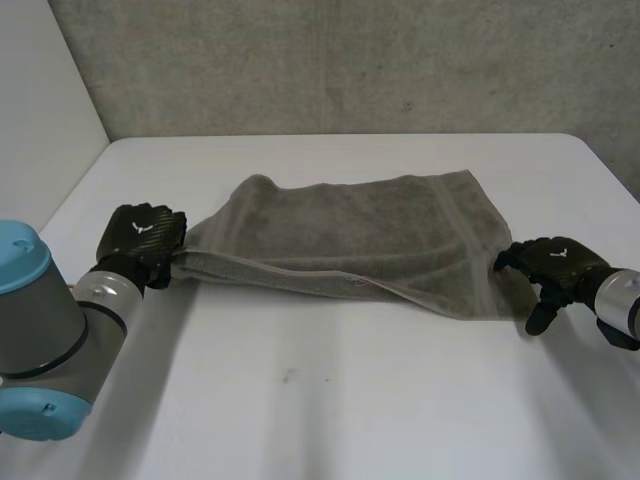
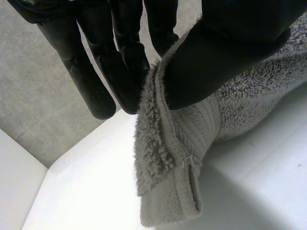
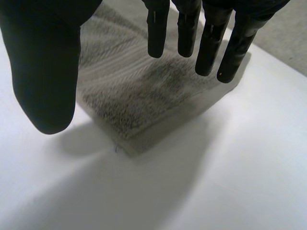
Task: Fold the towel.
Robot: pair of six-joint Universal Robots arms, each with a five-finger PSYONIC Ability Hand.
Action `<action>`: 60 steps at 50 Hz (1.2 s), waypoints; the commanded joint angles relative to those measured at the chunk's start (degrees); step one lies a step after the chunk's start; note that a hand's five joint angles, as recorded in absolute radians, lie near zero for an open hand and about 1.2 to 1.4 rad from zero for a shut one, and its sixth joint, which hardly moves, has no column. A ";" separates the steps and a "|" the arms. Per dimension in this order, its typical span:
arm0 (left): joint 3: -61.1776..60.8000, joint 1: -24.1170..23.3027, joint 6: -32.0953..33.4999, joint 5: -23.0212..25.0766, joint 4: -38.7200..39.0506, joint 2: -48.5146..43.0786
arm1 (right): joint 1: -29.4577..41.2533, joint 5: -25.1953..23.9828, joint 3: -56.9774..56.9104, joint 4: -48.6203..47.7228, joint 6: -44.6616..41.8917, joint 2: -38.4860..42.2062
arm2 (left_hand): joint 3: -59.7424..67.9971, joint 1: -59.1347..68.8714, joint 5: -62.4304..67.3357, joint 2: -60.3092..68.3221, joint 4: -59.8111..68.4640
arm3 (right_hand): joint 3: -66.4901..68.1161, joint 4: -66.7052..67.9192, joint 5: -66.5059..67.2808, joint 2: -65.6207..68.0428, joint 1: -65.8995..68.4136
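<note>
looking across the white table (image 1: 330, 400), you are seeing the towel (image 1: 350, 235) lying crosswise between the two arms. it is seemingly doubled over once already, since two layers are showing at its right corner.

the left hand (image 1: 142, 240) is sitting at the towel's left end and pinching the near corner. in the left wrist view the thumb (image 2: 216, 62) is pressing the hem against the fingers (image 2: 129, 67), and the corner is dangling limp below the pinch.

the right hand (image 1: 555, 265) is hovering at the right end with its fingers (image 3: 211, 43) straight and its thumb (image 3: 43, 72) standing well apart, so it is holding nothing. the right corner is lying flat on the table under the palm.

you are dealing with thick, soft terry here, as far as i am judging: light, floppy, not slippery and not at all fragile. it is probably going to sag and drag wherever nothing is supporting it, and the layers are likely to slide apart if you are catching just the top one.

so you are wanting both layers in the pinch, right at the corner on the woven band by the hem, where the cloth is looking flatter and firmer. the right hand is needing a hold on its corner before any lift is making sense.
</note>
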 commanded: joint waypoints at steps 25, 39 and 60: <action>-0.19 -0.75 -0.18 0.00 -0.02 -0.26 | 0.55 0.01 -5.30 -4.81 -1.12 8.13 | 10.25 11.70 10.35 10.15 10.25 | 21.03 21.09 20.97 22.40 23.48; -0.28 -0.84 -0.18 0.00 -0.02 -0.35 | 0.90 0.18 -7.58 -6.92 0.29 8.66 | 10.25 11.70 10.35 10.15 10.25 | 59.67 59.73 59.62 61.05 62.12; -1.69 -1.10 0.61 -0.27 -14.93 6.84 | -4.27 0.45 -6.53 12.11 -0.40 -8.81 | 10.25 11.70 10.35 10.15 10.25 | 59.67 59.73 59.62 61.05 62.12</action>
